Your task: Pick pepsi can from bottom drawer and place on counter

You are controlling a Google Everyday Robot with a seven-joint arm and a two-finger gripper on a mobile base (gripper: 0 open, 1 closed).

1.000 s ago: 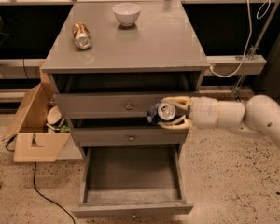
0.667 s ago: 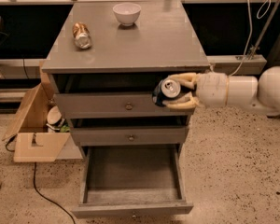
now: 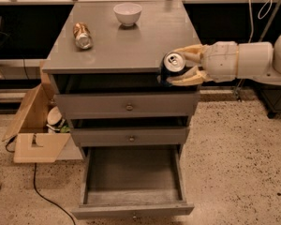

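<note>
While the pincer (image 3: 174,69) hangs at the front corner of the bench (image 3: 131,46), its tan fingers are clenched on the pepsi can (image 3: 170,65), whose silver top faces up and outward at the level of the bench's edge. Well below the pincer, the bottom drawer (image 3: 133,212) stands open, dark grey inside. Past its fingertips, on the smooth grey top, lie a brownish-gold can (image 3: 83,35) and a white bowl (image 3: 128,13). Farther that way and lower, a cardboard box (image 3: 33,125) sits on the speckled floor (image 3: 239,163).

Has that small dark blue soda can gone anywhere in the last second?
Yes. The dark blue soda can, held in the cream two-finger gripper, rose from the top grey drawer's front to the grey counter's front edge.
</note>
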